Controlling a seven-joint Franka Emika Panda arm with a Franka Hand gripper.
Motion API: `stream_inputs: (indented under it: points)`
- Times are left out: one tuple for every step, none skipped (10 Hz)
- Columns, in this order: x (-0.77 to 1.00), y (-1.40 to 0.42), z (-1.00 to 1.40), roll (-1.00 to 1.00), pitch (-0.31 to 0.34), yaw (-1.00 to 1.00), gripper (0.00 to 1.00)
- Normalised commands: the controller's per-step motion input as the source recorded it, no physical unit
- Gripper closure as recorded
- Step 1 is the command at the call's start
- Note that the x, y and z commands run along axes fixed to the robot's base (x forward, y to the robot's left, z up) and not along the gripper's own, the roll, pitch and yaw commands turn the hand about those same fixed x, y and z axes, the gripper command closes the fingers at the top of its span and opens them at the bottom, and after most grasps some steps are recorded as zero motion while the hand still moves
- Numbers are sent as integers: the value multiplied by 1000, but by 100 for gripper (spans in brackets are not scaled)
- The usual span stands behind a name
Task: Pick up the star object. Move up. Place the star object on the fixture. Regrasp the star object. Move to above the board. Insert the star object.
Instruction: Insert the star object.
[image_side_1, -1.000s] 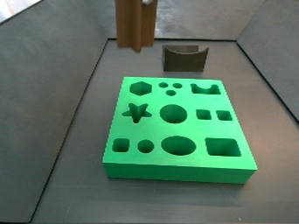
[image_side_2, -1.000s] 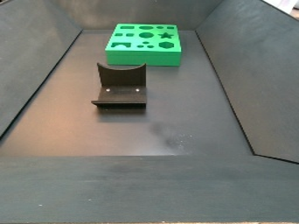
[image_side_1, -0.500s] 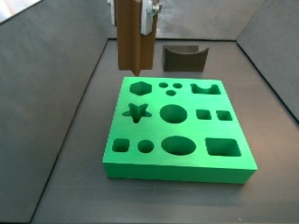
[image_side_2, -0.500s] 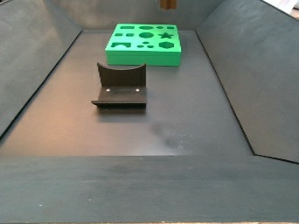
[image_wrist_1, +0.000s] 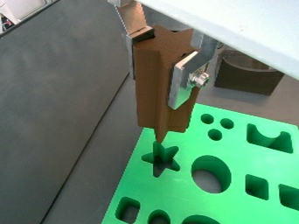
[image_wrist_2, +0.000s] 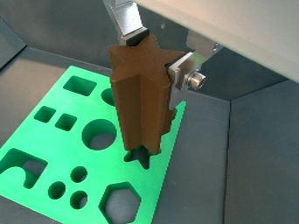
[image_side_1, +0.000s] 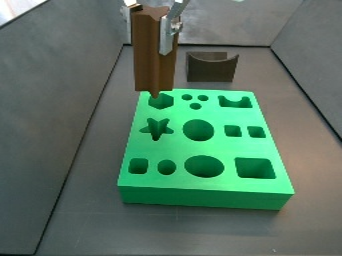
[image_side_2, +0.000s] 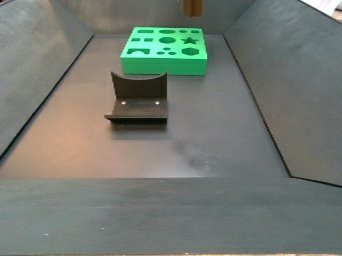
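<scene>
The gripper (image_wrist_1: 163, 68) hung above the board (image_wrist_1: 239, 194), its silver fingers (image_wrist_1: 184, 79) clamped on the upper part of the star object (image_wrist_1: 158, 87), which stood upright as a long brown ridged prism. In both wrist views the prism's lower tip lay directly over the star-shaped hole (image_wrist_1: 160, 159), well clear of the green surface. In a side view the star object (image_side_1: 151, 55) hung over the board's (image_side_1: 201, 185) far left part, and the star-shaped hole (image_side_1: 158, 128) showed nearer the camera than the tip, so the lateral alignment differed from view to view.

Beyond the gripper stood the fixture (image_side_1: 210, 66), empty and well apart from the board; in a side view it appeared as the fixture (image_side_2: 136, 97) on the dark floor.

Judged risks: a small rotation of the prism about its long axis would set its ridges on the hole's points, so that it jammed on the rim. A slight offset would land the tip on the board face. Downward force might then slide the prism between the pads or tilt it.
</scene>
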Motion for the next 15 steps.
stream_inputs:
  points:
    - [3, 0, -129, 0, 9, 0, 100]
    - [-3, -29, -186, 0, 0, -123, 100]
    - [0, -89, -280, 0, 0, -240, 100]
    - [0, -143, -483, 16, 0, -271, 100]
    - [111, -151, -514, 17, 0, -237, 100]
    - [163, -106, -400, 0, -10, -211, 100]
    - [271, -51, -394, 0, -19, -143, 100]
    - [197, -17, -371, 0, -44, -131, 100]
    - [117, 0, -254, 0, -40, -103, 100]
    - [60, 0, -203, 0, -49, -80, 100]
    - [0, 17, 0, 0, 0, 0, 100]
    - [-137, 0, -303, 13, -24, 0, 100]
    - [-74, 0, -374, 0, -39, 0, 100]
    - [0, 0, -414, 0, -20, -29, 100]
    - [0, -31, -466, 10, 0, -217, 100]
